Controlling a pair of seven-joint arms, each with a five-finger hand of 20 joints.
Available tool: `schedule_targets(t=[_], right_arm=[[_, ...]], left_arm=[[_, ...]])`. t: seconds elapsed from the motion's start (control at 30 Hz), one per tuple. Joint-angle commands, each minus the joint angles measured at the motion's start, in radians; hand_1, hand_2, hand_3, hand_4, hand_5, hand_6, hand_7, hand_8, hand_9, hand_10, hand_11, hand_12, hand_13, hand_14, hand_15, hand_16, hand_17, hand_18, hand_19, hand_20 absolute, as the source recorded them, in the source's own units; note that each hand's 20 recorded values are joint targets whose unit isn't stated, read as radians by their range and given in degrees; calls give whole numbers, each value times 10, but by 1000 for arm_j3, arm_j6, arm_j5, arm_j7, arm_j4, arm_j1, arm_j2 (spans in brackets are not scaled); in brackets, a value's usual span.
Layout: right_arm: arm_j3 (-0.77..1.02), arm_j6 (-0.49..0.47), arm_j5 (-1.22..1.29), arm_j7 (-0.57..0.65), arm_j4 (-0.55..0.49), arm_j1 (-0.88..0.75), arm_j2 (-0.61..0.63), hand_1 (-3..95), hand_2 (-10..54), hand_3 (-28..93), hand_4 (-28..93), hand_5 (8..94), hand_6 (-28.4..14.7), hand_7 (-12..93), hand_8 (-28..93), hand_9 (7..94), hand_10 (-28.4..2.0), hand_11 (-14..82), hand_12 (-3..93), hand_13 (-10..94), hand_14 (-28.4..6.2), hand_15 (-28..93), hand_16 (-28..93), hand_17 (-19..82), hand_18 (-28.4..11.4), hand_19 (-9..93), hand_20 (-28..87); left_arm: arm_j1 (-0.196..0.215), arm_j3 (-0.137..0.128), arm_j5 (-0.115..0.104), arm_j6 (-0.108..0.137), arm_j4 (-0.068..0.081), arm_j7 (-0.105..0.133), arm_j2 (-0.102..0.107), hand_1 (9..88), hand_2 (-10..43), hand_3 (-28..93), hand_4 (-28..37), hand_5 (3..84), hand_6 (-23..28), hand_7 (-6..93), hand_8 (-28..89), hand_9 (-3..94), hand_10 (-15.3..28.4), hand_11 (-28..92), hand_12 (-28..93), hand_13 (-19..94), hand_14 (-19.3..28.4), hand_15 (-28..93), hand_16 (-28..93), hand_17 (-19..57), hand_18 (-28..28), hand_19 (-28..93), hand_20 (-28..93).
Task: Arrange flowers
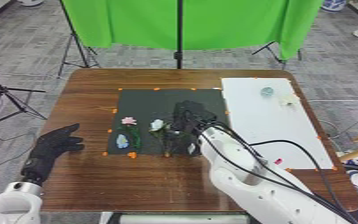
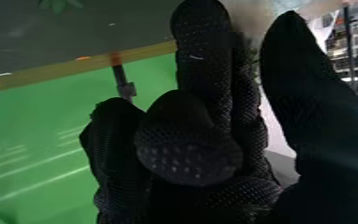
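In the head view, you have your left robot hand (image 1: pixel 58 141) at the left side of the brown worktop (image 1: pixel 140 192), just outside the dark mat (image 1: pixel 144 105); it is only a little open. Your right robot hand (image 1: pixel 191 115) is over the right part of the mat; it is only a little open, and you cannot tell whether it is holding something.

On the left part of the mat you see the pink flower (image 1: pixel 128 120), its green stem running toward you. The white flower (image 1: pixel 157 125) is between it and your right robot hand. Near the pink flower's stem lies 1 blue-and-white piece (image 1: pixel 122 141).

To the right, the white sheet (image 1: pixel 260 122) carries a pale bluish item (image 1: pixel 267 92) and a cream item (image 1: pixel 288 100) close together near its far end. A green cloth (image 1: pixel 131 22) hangs beyond the worktop.
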Motion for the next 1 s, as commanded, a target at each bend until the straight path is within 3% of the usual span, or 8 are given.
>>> schedule_targets(t=[0.03,0.27,0.53,0.73,0.83,1.0], right_arm=[[-7,-6,0,-11,-11,9,4,416,-95,644,-154,758,-10,173,31,870,-103,364,270,917,-13,586,371,623,-151,932,590],[50,-8,23,-7,-54,18,30,391,-95,662,-159,749,-5,177,-56,865,-105,363,271,912,-16,586,372,620,-152,932,590],[243,186,1,52,-100,47,158,355,-95,659,-150,713,-3,182,-86,816,-120,303,257,876,-36,590,372,594,-160,932,587],[351,94,1,134,-12,47,255,316,-95,647,-131,653,-18,149,-78,714,-163,200,242,815,-70,599,362,551,-174,932,577],[363,-45,8,183,53,65,281,294,-95,635,-121,587,-26,117,-70,639,-182,163,246,779,-89,613,363,532,-188,932,572],[352,-181,37,247,182,89,278,268,-95,613,-108,509,-37,75,-53,586,-198,137,251,731,-120,622,356,500,-207,932,550]], left_arm=[[4,0,5,-10,6,-6,-6,274,174,639,-202,439,53,101,-59,510,158,263,140,462,210,339,-23,112,159,261,221],[14,-3,5,-3,2,0,-12,276,175,638,-200,439,53,102,-59,510,158,263,139,462,211,339,-23,112,159,262,221],[21,-10,7,2,-6,-2,-15,275,175,638,-199,439,53,101,-60,509,158,264,139,463,211,338,-24,111,159,262,220],[42,-24,8,10,-17,-2,-20,277,175,637,-200,438,53,101,-60,509,158,264,139,462,210,338,-23,111,159,262,220],[44,-26,9,12,-19,-3,-20,276,175,637,-200,438,53,102,-59,509,159,264,139,462,210,339,-23,111,159,263,220],[43,-23,10,15,-21,0,-22,275,176,636,-199,438,52,102,-59,510,158,264,139,461,211,339,-23,110,159,263,220]])
